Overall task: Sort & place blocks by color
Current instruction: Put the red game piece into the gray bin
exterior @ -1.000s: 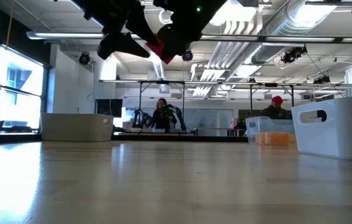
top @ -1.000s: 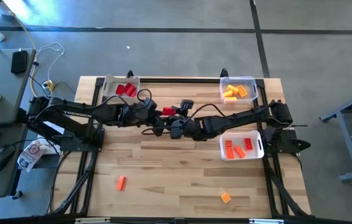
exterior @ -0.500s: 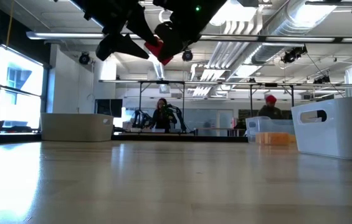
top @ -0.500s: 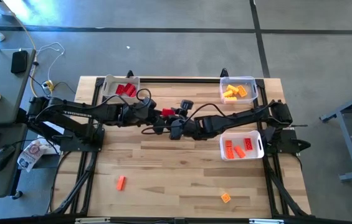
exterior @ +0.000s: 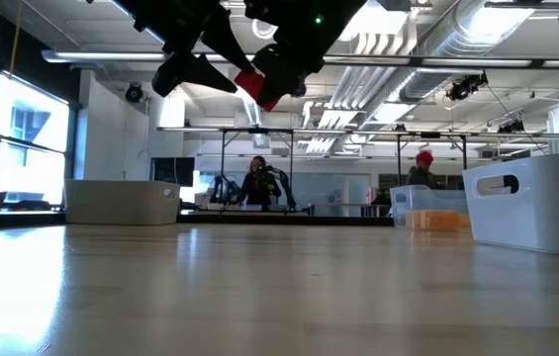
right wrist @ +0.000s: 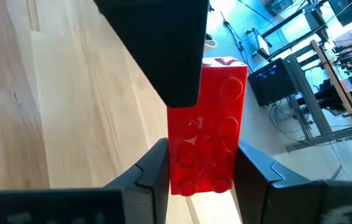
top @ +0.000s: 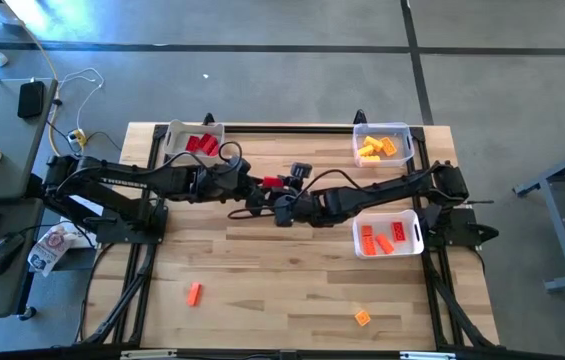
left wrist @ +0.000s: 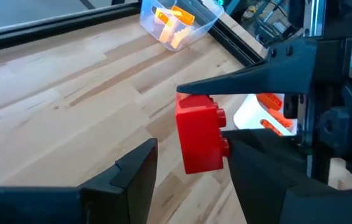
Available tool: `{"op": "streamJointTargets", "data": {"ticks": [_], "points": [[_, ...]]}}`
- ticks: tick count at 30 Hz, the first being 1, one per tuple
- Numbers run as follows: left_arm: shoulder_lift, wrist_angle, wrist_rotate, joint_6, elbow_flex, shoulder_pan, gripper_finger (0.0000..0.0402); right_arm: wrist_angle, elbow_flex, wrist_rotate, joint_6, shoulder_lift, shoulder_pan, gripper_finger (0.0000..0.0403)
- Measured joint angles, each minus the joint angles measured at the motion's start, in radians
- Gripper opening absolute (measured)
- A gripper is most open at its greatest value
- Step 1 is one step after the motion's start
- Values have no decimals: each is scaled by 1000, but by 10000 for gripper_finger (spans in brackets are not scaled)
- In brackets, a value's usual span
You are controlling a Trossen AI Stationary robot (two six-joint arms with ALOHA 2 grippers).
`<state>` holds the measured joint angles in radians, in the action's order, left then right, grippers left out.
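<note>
One red block (top: 274, 182) hangs in the air above the table's middle, between both grippers. My right gripper (right wrist: 202, 149) reaches in from the table's right and is shut on it. My left gripper (left wrist: 193, 144) comes from the left and is open. Its fingers stand on either side of the block's far end, one over the studded face, with a gap showing at the other. In the low view the block (exterior: 262, 86) sits tilted, high above the tabletop. Red blocks lie in the far-left bin (top: 194, 143). My right gripper pinches the red block between its two fingers at the end nearest its wrist (right wrist: 200, 171), one finger on each long side. The fingers (left wrist: 244, 84) come slanting down from the table's right, along the block. The block is lifted clear of the table, studs sideways.
A clear bin of yellow-orange blocks (top: 382, 145) stands at the far right. A white bin of orange blocks (top: 387, 233) sits at the right edge. Two loose orange blocks (top: 194, 292) (top: 362, 317) lie near the front edge. Bare wood spreads between them.
The red block, with the grippers around it, has shifted slightly toward the table's right and tipped a little in the low view. It has stayed lifted.
</note>
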<state>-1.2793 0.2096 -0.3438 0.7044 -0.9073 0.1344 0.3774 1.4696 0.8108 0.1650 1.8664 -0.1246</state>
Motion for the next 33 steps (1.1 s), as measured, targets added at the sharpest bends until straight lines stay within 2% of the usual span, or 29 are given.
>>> {"op": "streamJointTargets", "data": {"ticks": [7,17,21,28,33], "points": [[-34,-30,-6,-13,0,12,179,-64,0,-35,26,0,-1,109],[-54,-72,-32,-80,0,16,170,-26,-1,-9,18,0,-12,109],[-54,-80,-31,-90,0,17,148,-24,-1,-8,20,-2,-12,109],[-55,-87,-21,-157,0,15,77,-24,-1,-14,18,-2,-12,109],[-55,-86,-19,-169,0,15,70,-24,-1,-16,15,-1,-12,122]]}}
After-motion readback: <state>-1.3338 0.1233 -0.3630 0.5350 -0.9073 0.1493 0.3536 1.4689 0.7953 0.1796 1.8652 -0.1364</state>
